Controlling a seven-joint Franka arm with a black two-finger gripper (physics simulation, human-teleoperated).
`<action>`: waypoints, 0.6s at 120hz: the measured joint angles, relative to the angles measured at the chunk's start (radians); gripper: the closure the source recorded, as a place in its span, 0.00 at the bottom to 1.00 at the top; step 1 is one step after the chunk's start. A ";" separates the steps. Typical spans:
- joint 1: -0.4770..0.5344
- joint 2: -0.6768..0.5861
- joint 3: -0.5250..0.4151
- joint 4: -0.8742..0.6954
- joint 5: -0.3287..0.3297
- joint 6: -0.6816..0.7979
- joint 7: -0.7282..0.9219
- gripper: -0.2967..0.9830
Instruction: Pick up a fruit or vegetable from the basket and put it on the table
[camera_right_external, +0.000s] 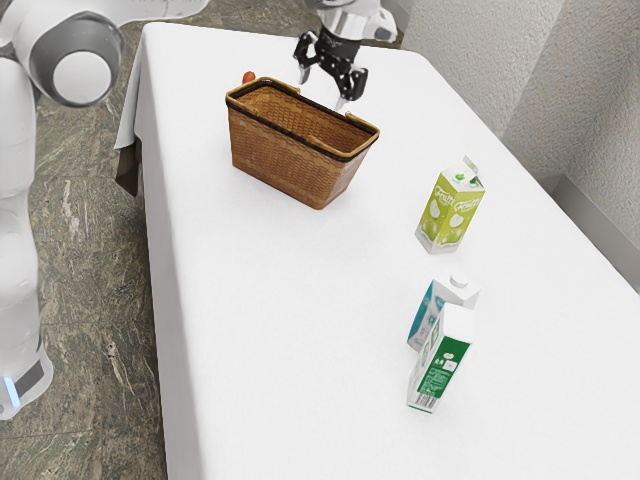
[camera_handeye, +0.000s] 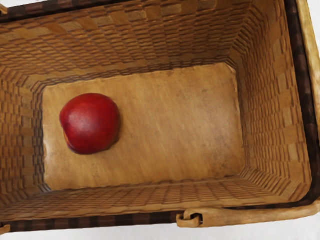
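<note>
Red and whole, the apple (camera_handeye: 90, 123) lies on the floor of the basket (camera_right_external: 278, 150), close to one short end wall and well apart from the other. That puts the task, as I judge it, at its opening stage: the fruit is not yet picked up, and nothing of the transfer is done.

In the exterior view the basket stands upright at the upper left of the frame, on the white-covered bench (camera_right_external: 290, 310). My claw (camera_right_external: 323, 88) is near the top centre of that frame, over the basket's far side; its fingers stand apart with nothing between them.

What is left is nearly everything: line up over the apple, go down inside the walls, close on it, lift it past the rim and set it on the bench. The end wall beside the apple could catch a finger on the way down, so I would centre carefully. Bare cloth at the lower left of the exterior view seems a good spot for it, away from the three cartons (camera_right_external: 445, 365) towards the right.
</note>
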 joint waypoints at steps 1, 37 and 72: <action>-0.001 0.001 0.000 -0.001 -0.001 0.001 0.001 0.23; 0.042 0.032 0.029 -0.024 -0.027 0.035 0.029 0.23; 0.090 0.079 0.032 -0.036 -0.060 0.051 0.044 0.23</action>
